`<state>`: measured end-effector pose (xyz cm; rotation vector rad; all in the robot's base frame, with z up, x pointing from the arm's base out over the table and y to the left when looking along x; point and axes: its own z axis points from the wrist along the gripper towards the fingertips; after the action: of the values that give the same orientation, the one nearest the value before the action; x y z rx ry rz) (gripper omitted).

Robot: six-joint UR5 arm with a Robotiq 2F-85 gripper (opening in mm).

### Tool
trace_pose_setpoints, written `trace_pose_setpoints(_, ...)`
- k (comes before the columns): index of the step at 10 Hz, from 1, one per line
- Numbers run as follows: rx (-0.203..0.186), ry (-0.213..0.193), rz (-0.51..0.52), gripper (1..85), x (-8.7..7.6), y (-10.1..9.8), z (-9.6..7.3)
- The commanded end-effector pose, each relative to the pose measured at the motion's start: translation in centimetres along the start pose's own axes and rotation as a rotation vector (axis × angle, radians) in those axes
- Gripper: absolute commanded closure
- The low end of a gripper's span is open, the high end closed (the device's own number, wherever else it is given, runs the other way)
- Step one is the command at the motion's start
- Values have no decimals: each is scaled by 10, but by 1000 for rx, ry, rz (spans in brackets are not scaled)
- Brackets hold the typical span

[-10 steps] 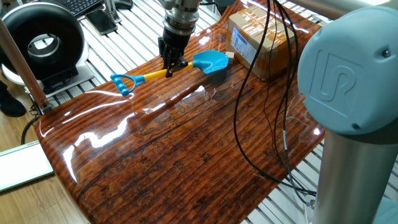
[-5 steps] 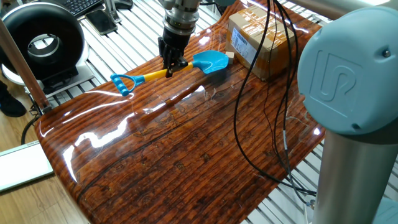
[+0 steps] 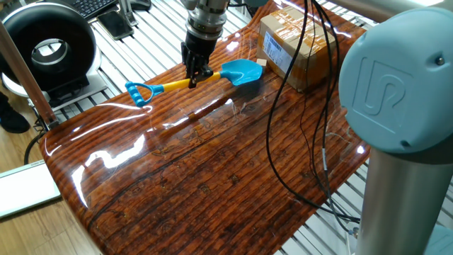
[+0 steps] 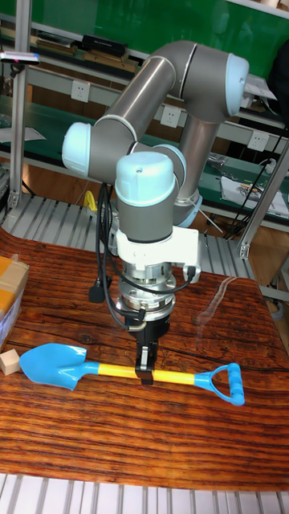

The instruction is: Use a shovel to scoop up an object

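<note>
Glossy wood-grain bench (image 3: 212, 177) is carrying everything, and the claw (image 4: 145, 371) is clamping the shovel (image 4: 120, 371) at mid-shaft, probably so the blade is staying level (held clear of the surface). Beyond the blade tip, the object (image 4: 9, 361) is sitting just beside it, in front of the cardboard box (image 3: 294, 44), not yet scooped.

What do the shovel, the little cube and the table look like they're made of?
Shovel: likely plastic, with flat bright blue and yellow colour and a smooth moulded shape.
Cube: probably bare wood, pale tan and matte.
Table: wood grain under a glossy coat, with strong glare streaks; real wood or laminate, I can't tell.
</note>
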<state>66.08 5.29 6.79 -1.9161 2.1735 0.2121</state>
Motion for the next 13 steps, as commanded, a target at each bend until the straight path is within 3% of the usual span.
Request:
trace_pose_setpoints(1,10,-24,-13,847,-10,-3,1)
trace_pose_setpoints(4,21,-22,9,847,-36,-10,3)
trace_pose_setpoints(7,27,-24,-11,847,-18,-12,0)
trace_pose_setpoints(8,6,-51,7,847,-19,-5,-1)
trace_pose_setpoints(13,22,-86,23,847,-26,-9,-2)
